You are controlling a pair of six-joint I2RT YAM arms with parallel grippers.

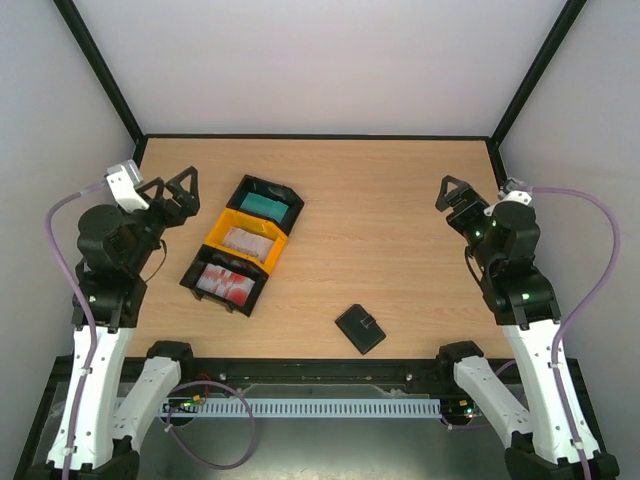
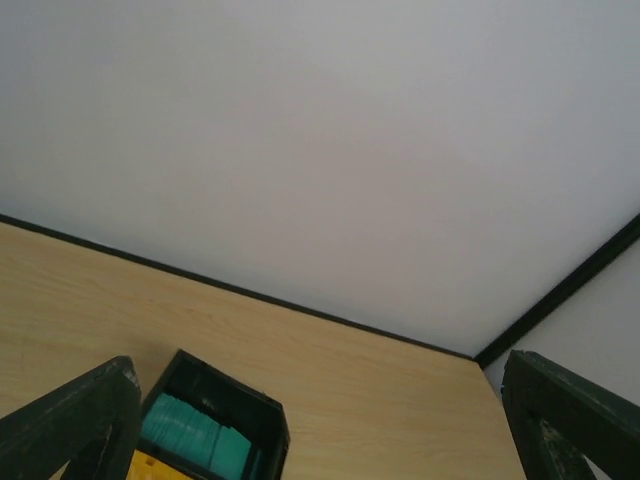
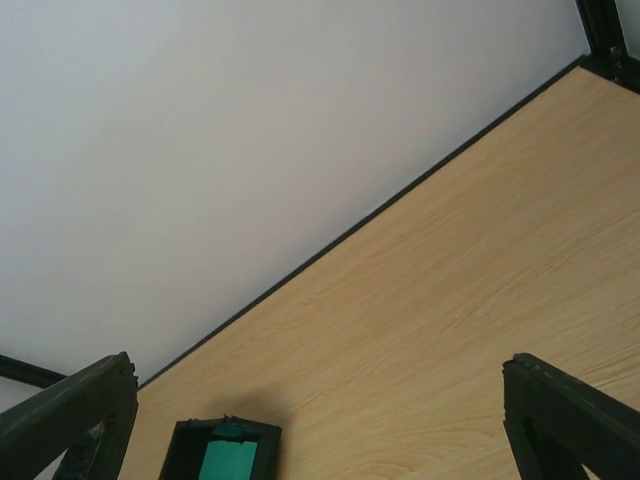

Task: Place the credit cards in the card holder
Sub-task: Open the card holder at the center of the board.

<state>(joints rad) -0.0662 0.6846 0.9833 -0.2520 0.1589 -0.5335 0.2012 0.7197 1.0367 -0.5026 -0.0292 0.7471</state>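
The credit cards lie in three trays at the table's left centre: a teal stack (image 1: 264, 204), a pale white-pink stack (image 1: 247, 240) and a red-and-white stack (image 1: 226, 284). The card holder (image 1: 360, 329), a small black wallet, lies folded shut on the wood near the front edge. My left gripper (image 1: 172, 184) is open and empty, raised left of the trays. My right gripper (image 1: 453, 192) is open and empty, raised at the far right. The teal stack also shows in the left wrist view (image 2: 190, 436) and the right wrist view (image 3: 225, 463). The card holder is out of both wrist views.
The far black tray (image 1: 288, 190), the yellow tray (image 1: 216, 229) and the near black tray (image 1: 192, 270) form a slanted row. Black frame posts and white walls close the table's back and sides. Bare wood lies between the trays and the right arm.
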